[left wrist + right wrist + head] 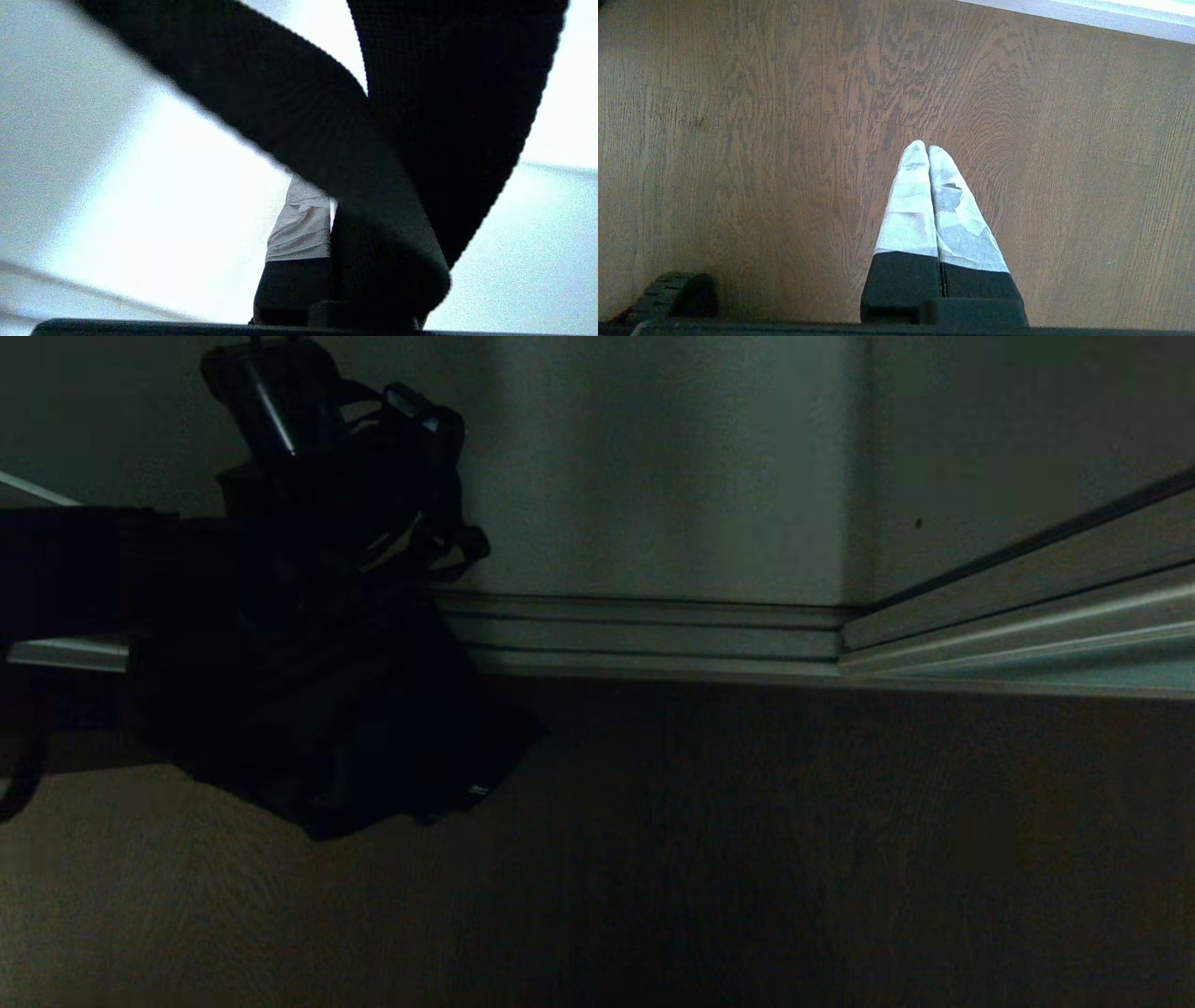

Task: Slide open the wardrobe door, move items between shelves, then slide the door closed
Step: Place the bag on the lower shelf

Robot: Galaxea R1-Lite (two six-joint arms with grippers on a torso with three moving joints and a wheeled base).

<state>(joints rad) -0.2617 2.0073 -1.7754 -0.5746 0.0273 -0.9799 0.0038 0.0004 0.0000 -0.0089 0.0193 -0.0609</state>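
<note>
A black fabric bag (345, 709) hangs at the left of the dim head view, above the wooden floor (747, 859). My left gripper (280, 420) is at its top, shut on the bag's black strap (397, 140). In the left wrist view the strap crosses in front of the jaws. One white-wrapped finger (301, 224) shows and the other is hidden behind the webbing. A pale greenish panel (653, 476), seemingly the sliding wardrobe door, stands behind the bag. No shelf can be made out. My right gripper (928, 148) hangs shut and empty above the floor (738, 140).
Silver floor rails (653, 635) run along the foot of the panel and turn the corner towards the right (1027, 607). A pale strip (1087, 14) borders the floor in the right wrist view.
</note>
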